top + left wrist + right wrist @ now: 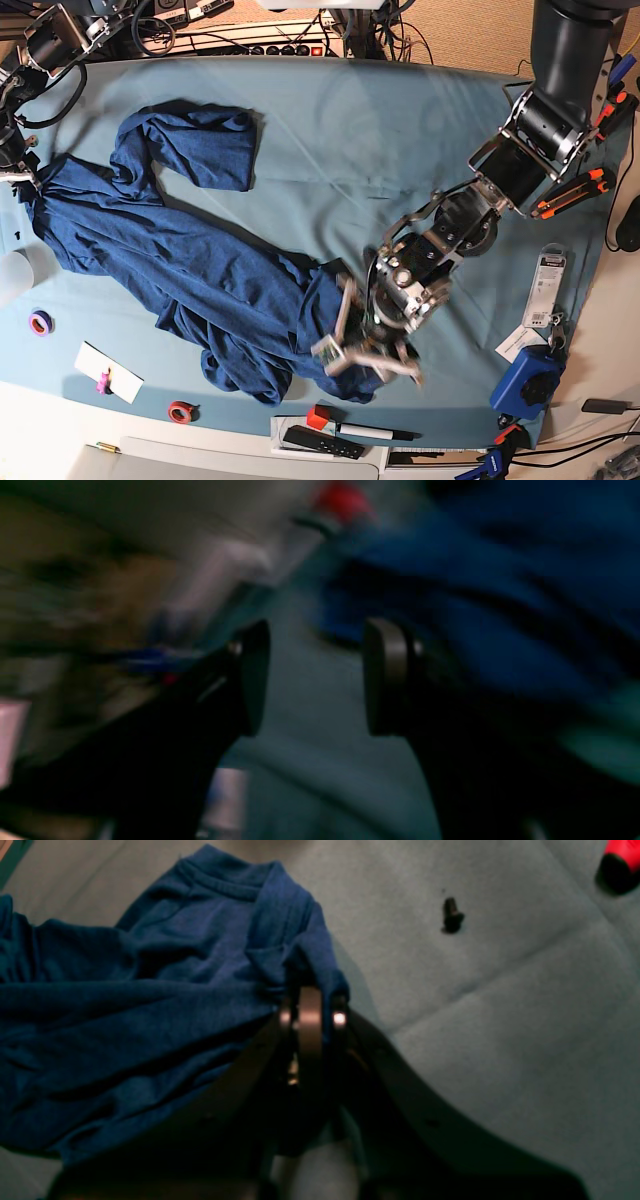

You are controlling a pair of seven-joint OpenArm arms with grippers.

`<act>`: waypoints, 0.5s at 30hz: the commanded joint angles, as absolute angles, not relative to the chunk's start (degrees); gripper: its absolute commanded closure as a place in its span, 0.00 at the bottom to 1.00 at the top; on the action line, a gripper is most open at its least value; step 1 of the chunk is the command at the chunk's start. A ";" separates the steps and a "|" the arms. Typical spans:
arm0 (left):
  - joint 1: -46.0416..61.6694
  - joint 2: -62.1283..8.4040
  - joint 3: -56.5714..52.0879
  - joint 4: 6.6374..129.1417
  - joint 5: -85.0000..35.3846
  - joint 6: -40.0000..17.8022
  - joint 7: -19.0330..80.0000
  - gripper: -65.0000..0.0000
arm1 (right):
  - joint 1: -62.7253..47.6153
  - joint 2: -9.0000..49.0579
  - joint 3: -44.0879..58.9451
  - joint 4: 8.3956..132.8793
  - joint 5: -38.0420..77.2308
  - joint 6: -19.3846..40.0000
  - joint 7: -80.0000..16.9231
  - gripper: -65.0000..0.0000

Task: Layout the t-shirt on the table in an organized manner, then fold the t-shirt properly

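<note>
Both arms are black. The left arm (540, 120) is a stout dark cylinder stepping down through a squared black-and-silver wrist block to a cluster of grey metal brackets at the left gripper (365, 345), whose fingers look pale in the blur. Close up, its pads (385, 675) are flat, rounded, dark grey plates on black curved fingers. The right gripper (310, 1015) shows two small shiny screws, and black cables loop by its arm (40, 60).
</note>
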State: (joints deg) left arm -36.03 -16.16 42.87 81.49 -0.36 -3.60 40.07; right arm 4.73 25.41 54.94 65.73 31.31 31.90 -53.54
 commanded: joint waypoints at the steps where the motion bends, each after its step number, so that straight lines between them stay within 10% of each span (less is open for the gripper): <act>1: -37.45 -16.34 42.46 82.32 -1.78 -5.34 39.75 0.53 | 5.41 27.14 55.11 66.74 31.92 32.05 -52.03 1.00; 7: -32.08 -17.93 42.46 82.32 -4.75 -13.65 39.59 0.53 | 5.39 27.16 55.11 66.74 31.92 32.05 -52.07 1.00; 15: -23.20 -17.89 42.46 82.21 1.43 -7.57 32.34 0.53 | 5.39 27.14 55.11 66.74 32.10 32.05 -52.21 1.00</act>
